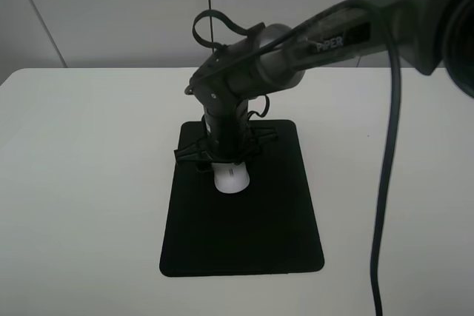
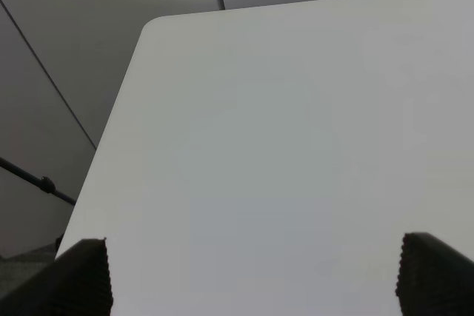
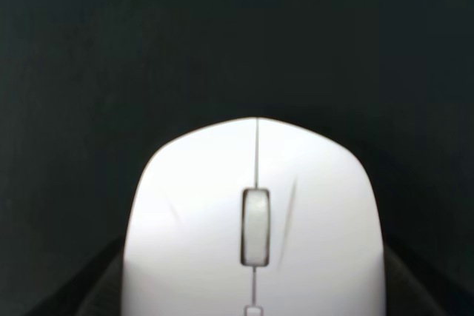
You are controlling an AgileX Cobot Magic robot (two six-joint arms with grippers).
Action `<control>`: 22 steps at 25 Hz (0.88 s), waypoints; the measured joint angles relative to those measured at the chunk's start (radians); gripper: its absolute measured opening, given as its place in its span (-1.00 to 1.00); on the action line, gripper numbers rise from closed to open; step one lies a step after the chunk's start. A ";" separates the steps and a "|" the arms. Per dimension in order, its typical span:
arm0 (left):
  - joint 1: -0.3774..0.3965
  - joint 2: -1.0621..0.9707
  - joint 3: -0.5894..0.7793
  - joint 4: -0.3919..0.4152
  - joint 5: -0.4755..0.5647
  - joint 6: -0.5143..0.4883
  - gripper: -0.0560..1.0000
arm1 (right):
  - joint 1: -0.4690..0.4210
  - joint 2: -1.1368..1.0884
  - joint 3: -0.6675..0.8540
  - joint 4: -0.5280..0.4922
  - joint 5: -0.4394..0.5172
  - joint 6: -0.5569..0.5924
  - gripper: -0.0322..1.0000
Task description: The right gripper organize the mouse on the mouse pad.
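The white mouse (image 1: 231, 178) lies on the far half of the black mouse pad (image 1: 244, 234), scroll wheel end toward the far edge. My right gripper (image 1: 228, 162) reaches straight down over it, and its fingers sit against both flanks of the mouse with no gap showing. In the right wrist view the mouse (image 3: 255, 212) fills the lower half, the dark fingers (image 3: 92, 290) press at its sides, and the pad (image 3: 237, 35) lies behind it. My left gripper (image 2: 252, 279) is open and empty over bare white table; it does not show in the exterior high view.
The white table (image 1: 89, 183) surrounds the pad on all sides. The right arm (image 1: 333, 42) and its black cable (image 1: 385, 183) cross the right side of the scene. The table's far left corner (image 2: 152, 27) shows in the left wrist view.
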 joint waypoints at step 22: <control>0.000 0.000 0.000 0.000 0.000 0.000 0.60 | -0.003 -0.102 0.000 0.051 0.046 -0.049 0.46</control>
